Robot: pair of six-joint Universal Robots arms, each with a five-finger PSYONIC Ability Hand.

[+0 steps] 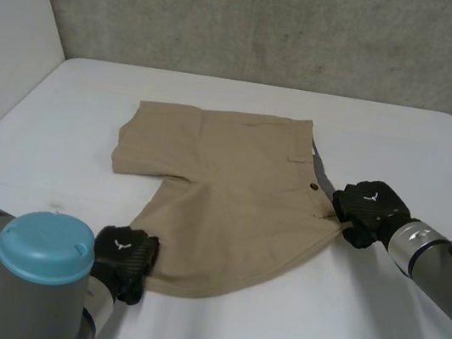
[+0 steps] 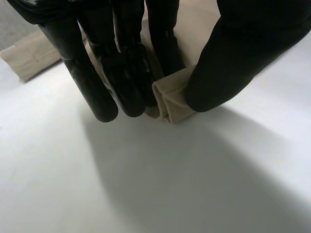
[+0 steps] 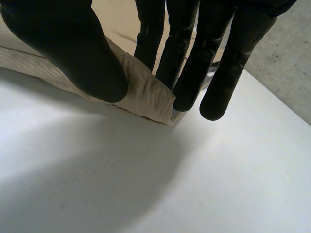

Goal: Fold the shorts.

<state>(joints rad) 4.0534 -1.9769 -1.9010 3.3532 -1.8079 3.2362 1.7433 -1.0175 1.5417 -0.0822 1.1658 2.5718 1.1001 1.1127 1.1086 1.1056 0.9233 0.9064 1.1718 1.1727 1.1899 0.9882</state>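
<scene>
Tan shorts [image 1: 223, 190] lie flat on the white table [image 1: 372, 330], waistband to the right, legs to the left. My left hand [image 1: 124, 258] is at the near leg's hem corner; in its wrist view the thumb [image 2: 228, 73] and fingers [image 2: 124, 77] pinch that hem corner [image 2: 172, 99]. My right hand [image 1: 367, 211] is at the near waistband corner. There the thumb [image 3: 73, 53] and fingers [image 3: 194, 63] pinch the folded waistband corner [image 3: 146, 94].
The white table ends at a grey wall [image 1: 275, 22] at the back and a pale panel [image 1: 6, 40] on the left. The far leg [image 1: 148, 144] of the shorts reaches toward the left.
</scene>
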